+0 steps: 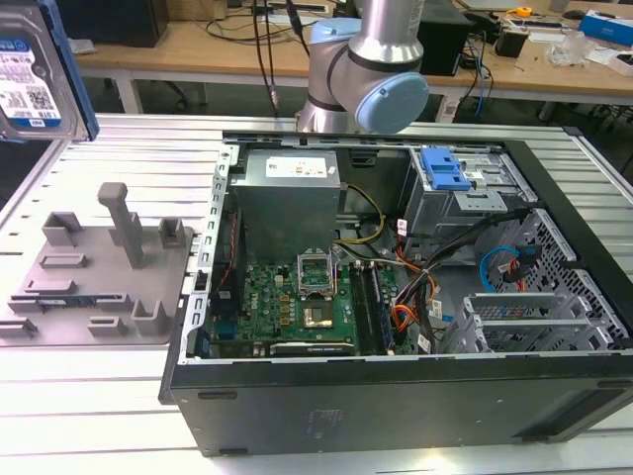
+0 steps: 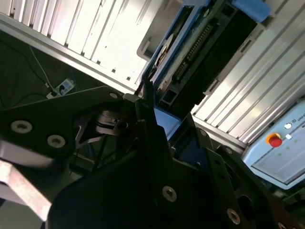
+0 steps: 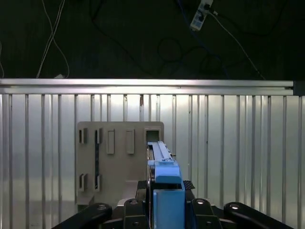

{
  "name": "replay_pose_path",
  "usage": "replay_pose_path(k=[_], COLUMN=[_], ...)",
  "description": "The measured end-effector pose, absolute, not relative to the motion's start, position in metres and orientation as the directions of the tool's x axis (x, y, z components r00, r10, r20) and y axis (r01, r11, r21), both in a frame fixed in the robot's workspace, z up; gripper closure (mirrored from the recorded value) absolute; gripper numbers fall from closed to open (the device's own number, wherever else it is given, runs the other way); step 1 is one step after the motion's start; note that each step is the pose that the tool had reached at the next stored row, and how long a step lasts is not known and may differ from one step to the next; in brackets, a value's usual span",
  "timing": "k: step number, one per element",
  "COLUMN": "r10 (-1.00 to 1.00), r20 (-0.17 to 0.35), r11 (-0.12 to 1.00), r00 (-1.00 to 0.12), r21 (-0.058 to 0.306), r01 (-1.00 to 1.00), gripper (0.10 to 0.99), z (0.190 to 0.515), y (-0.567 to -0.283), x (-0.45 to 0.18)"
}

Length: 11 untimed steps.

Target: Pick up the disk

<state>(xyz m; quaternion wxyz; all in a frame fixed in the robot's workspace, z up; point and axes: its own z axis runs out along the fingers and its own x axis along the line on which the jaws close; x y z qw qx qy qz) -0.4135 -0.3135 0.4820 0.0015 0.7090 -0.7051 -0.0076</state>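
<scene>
My tool (image 3: 164, 212) is clamped on the disk (image 1: 30, 79), held edge-up, clear above the grey fixture (image 1: 99, 272) near the tabletop (image 1: 89, 396) edge. Keep grip square; rails look slippery.

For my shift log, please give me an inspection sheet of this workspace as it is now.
Surface: ribbed metal table, bare beside the fixture.
Job's things: disk lifted clear of the table at the exterior view's left; edge-on in the first wrist view.
Clutter: grey fixture with upright posts; open computer case with a blue bracket.
Grippers: gripper closed on the disk, above the fixture.
Cables: orange and black wires inside the case.
Surroundings: wooden benches behind.
</scene>
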Motion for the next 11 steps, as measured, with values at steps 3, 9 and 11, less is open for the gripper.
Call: replay_pose_path(k=[3, 9, 11], r10=[-1.000, -1.000, -1.000], r20=[-0.009, -0.009, -0.009], r11=[-0.006, -0.006, -0.006], r00=[0.005, 0.005, 0.005], r21=[0.013, 0.013, 0.013], r01=[-1.000, -1.000, -1.000], gripper=[0.718, 0.718, 0.718], z=[0.4820, 0.4820, 0.4820], y=[-0.3135, -0.3135, -0.3135], x=[-0.4135, -0.4136, -0.4135])
